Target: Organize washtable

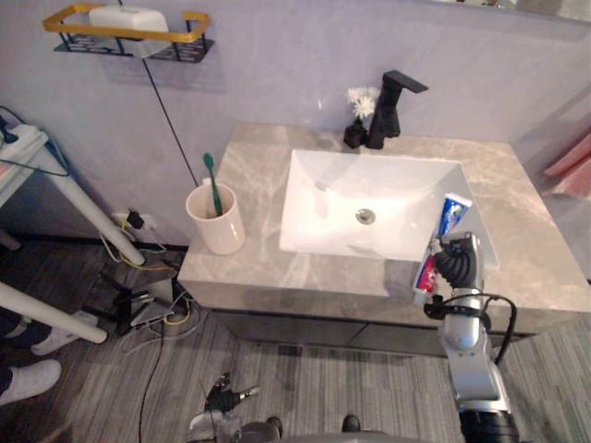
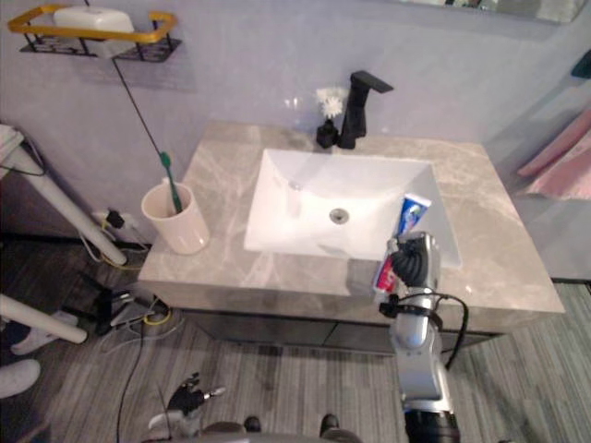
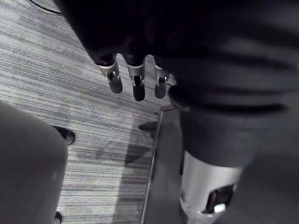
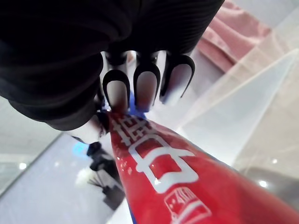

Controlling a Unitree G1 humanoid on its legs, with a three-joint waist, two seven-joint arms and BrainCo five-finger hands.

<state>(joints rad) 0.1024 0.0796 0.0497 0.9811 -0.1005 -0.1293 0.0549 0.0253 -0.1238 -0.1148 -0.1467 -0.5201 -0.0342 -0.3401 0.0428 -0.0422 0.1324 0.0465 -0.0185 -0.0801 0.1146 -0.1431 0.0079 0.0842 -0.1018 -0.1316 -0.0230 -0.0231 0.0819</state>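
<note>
A red and blue toothpaste tube (image 1: 452, 214) stands tilted over the right front rim of the white sink (image 1: 314, 198). My right hand (image 1: 457, 258) is shut on its lower part, and my fingers (image 4: 145, 86) curl over the red tube (image 4: 159, 177). A cream cup (image 1: 217, 221) with a green toothbrush (image 1: 212, 180) stands at the left end of the grey marble countertop (image 1: 536, 258). My left hand (image 1: 222, 397) hangs low over the floor in front of the counter, its fingers (image 3: 135, 84) relaxed and holding nothing.
A black faucet (image 1: 392, 106) and a small black vase of white flowers (image 1: 358, 115) stand behind the sink. A yellow-railed wall shelf (image 1: 129, 28) holds a white item. Pink towels (image 2: 563, 166) hang at right. White table legs (image 1: 83, 208), floor cables (image 1: 148, 305) and a person's white shoes (image 1: 28, 378) lie left.
</note>
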